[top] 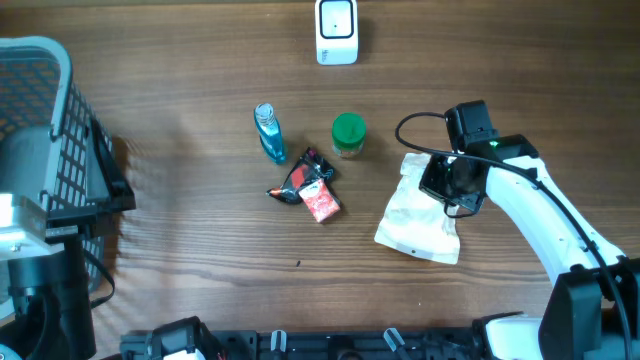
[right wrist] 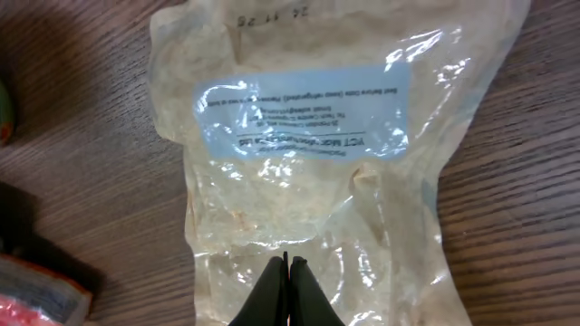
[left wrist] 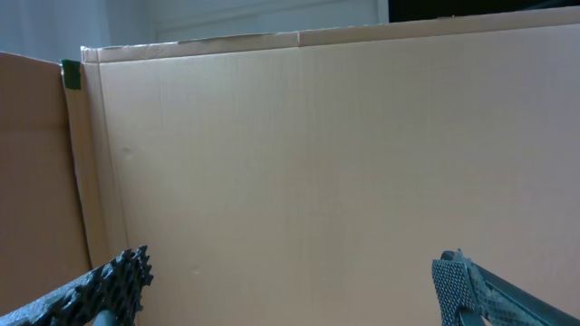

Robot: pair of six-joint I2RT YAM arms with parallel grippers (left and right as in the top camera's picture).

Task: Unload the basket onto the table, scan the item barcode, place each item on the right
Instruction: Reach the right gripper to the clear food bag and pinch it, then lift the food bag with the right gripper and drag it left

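R end effector (right wrist: 286, 272): jaws fully together, tips meeting over the near half of the pouch (right wrist: 308, 181). Can't tell if a fold of film is nipped btwn them or they only touch the top; no clear pucker shows. Pouch lies flat on the counter (right wrist: 526, 208): clear film, pale contents, label (right wrist: 304, 113) face up toward the end away from the tips. Print is too small to read and I make out no barcode bars on it.

Overhead: the R end effector sits over the pouch's far part. Pouch is right of centre, well apart from the scanner (top: 336, 32) at the far edge. Jar (top: 348, 135) is near the pouch's far-left corner, not touching. Bottle (top: 269, 133) and packet (top: 308, 188) lie further left. Basket (top: 40, 100) at far left.

L end effector (left wrist: 288, 272): jaws wide, nothing btwn them, facing a cardboard wall (left wrist: 317, 136). It's out of the action.

Step, as I judge it: pick-up of the pouch, so early on, w/ nothing shown to the scanner yet. Next move calls for:
- A sure grip first. The film looks thin and slippery and the bag floppy, so it's likely to sag or slip from a small pinch. If there's no hold, open up and take an edge.
- Lift clear of the jar and carry to the scanner.
- Turn the pouch so its barcode side faces the scanner window. Barcode may be on the label or underneath; can't tell from here.
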